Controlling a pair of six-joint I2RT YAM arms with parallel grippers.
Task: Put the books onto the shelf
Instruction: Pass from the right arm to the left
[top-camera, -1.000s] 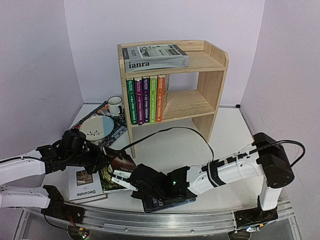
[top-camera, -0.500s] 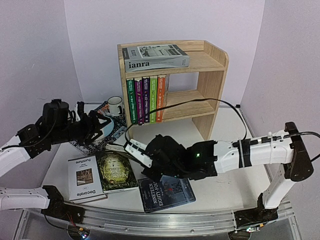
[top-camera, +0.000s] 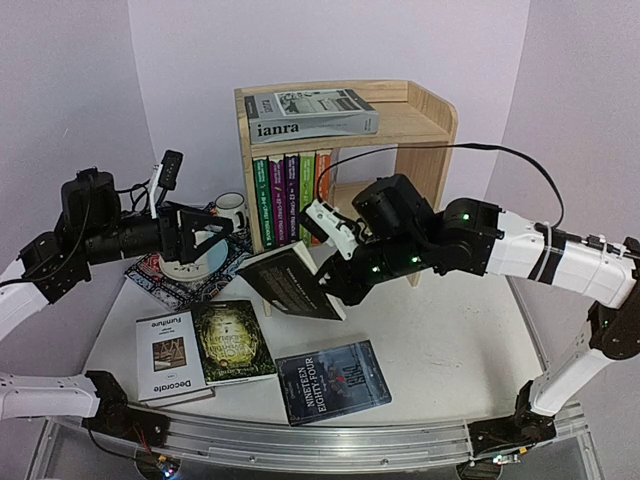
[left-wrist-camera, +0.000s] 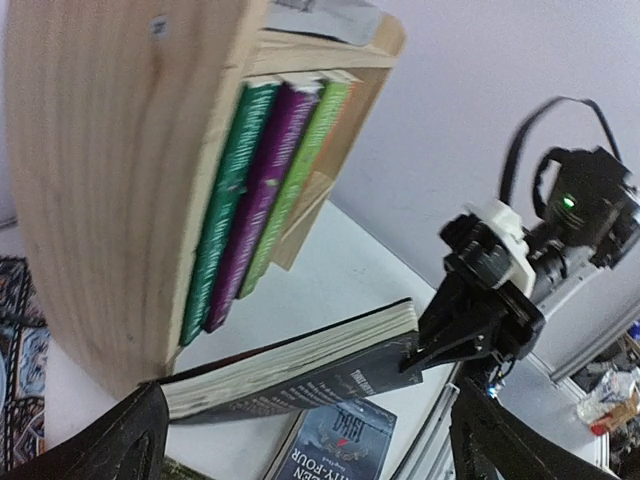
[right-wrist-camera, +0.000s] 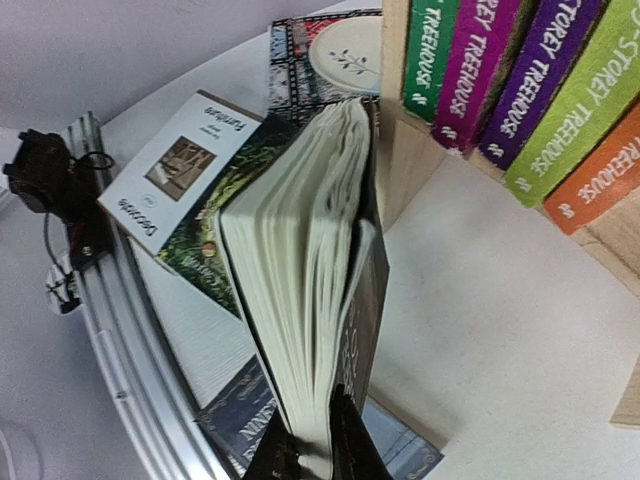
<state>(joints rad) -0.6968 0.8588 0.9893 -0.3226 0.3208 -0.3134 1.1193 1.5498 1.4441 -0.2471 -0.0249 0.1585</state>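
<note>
My right gripper (top-camera: 333, 284) (right-wrist-camera: 310, 455) is shut on the right edge of a thick dark-covered book (top-camera: 292, 283) (right-wrist-camera: 312, 270) (left-wrist-camera: 300, 365), held tilted in the air just in front of the shelf (top-camera: 420, 170). My left gripper (top-camera: 205, 232) (left-wrist-camera: 308, 410) stands wide open and holds nothing, off to the left of the held book. Several thin books (top-camera: 292, 198) stand on the lower tier, and grey "ianra" (top-camera: 312, 115) lies on top. White "Decorate" (top-camera: 165, 358), a green illustrated book (top-camera: 232, 342) and "Nineteen Eighty-Four" (top-camera: 335, 380) lie flat on the table.
A patterned mat (top-camera: 150, 278) with a plate (top-camera: 195, 262) and a mug (top-camera: 231, 209) sits left of the shelf, behind my left gripper. A metal rail (top-camera: 300, 450) runs along the near table edge. Walls close in behind and on both sides.
My left gripper opened, let go of the dark book and rose back to the left. My right gripper carried that book up off the table toward the shelf.
</note>
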